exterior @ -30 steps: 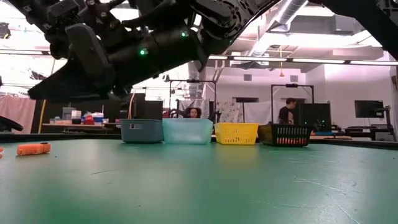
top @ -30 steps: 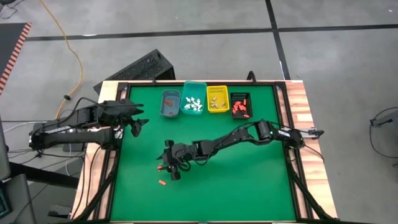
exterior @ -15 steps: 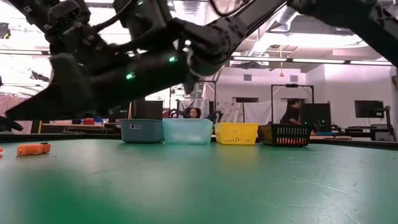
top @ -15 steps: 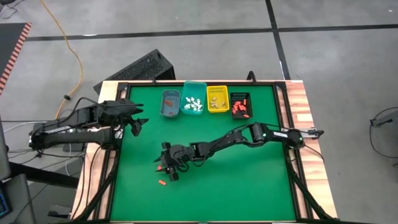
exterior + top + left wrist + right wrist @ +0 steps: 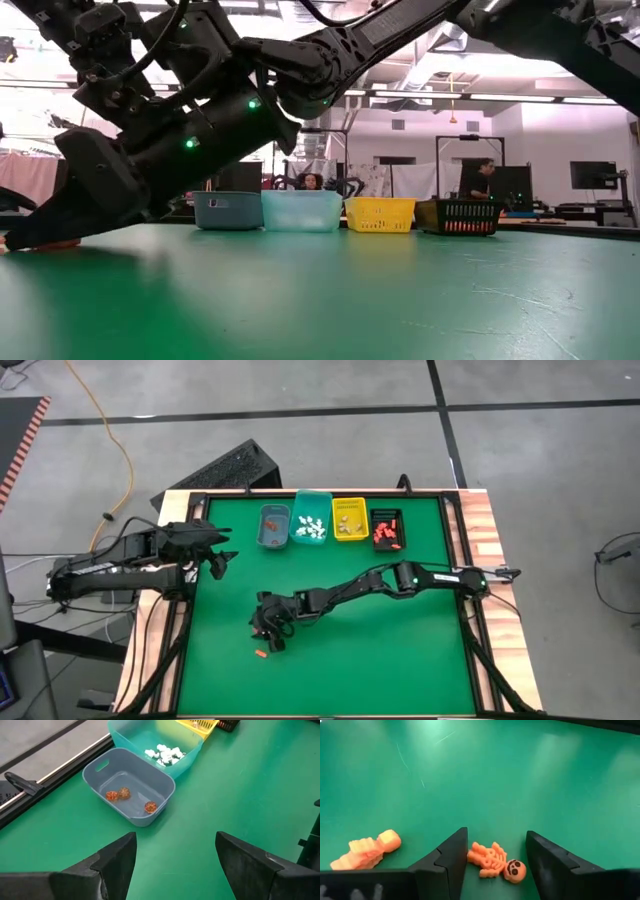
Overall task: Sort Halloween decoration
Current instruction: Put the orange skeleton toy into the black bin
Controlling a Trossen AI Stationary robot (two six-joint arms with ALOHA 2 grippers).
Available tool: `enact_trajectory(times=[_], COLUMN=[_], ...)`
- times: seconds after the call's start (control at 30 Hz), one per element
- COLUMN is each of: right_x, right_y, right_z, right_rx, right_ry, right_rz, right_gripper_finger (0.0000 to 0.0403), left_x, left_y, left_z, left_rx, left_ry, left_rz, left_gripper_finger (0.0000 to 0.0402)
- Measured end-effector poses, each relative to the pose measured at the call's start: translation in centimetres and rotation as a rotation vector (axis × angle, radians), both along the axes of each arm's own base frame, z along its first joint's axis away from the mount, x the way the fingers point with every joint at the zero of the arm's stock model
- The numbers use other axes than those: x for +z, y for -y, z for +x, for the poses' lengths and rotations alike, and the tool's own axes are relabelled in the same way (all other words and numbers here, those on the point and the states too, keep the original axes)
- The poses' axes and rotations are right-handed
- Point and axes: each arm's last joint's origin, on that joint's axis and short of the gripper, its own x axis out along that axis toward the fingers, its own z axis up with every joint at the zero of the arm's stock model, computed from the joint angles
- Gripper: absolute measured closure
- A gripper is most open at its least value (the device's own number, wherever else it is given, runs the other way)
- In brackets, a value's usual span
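Right wrist view shows the released right pincer [image 5: 492, 857] straddling an orange skeleton [image 5: 495, 861] lying crosswise between its fingers.

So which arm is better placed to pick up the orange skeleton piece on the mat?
Right. The right gripper is open with the orange skeleton between its fingers; the left gripper hovers near the blue bin.
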Motion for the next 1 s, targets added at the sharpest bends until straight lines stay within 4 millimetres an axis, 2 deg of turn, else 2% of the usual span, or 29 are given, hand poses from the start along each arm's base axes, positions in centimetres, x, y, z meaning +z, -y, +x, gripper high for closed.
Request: enact_trajectory(times=[0.13,0.27,0.5,0.87,1.0], right_x=[-1.1,-2.1,-2.3,-1.9,-0.7], right_y=[0.0,-0.5,-0.7,-0.7,-0.6], right_z=[0.0,-0.2,-0.2,-0.2,-0.2], right_rx=[-0.002,-0.002,-0.011,-0.101,-0.107], right_ry=[-0.033,-0.064,-0.073,-0.081,-0.055], right_rz=[-0.005,-0.012,0.007,0.127,0.138], right_gripper_finger=[0.0225,0.0266,0.0325,0.0345,0.0348], left_x=[0.0,0.0,0.0,0.0,0.0], left_y=[0.0,0.0,0.0,0.0,0.0], left_z=[0.0,0.0,0.0,0.0,0.0], left_rx=[-0.001,-0.004,-0.004,-0.004,-0.004], left_ry=[-0.001,-0.005,-0.007,-0.006,-0.006], left_rz=[0.002,0.006,0.006,0.005,0.005], left_gripper_finger=[0.0141,0.0141,0.0141,0.0141,0.0141])
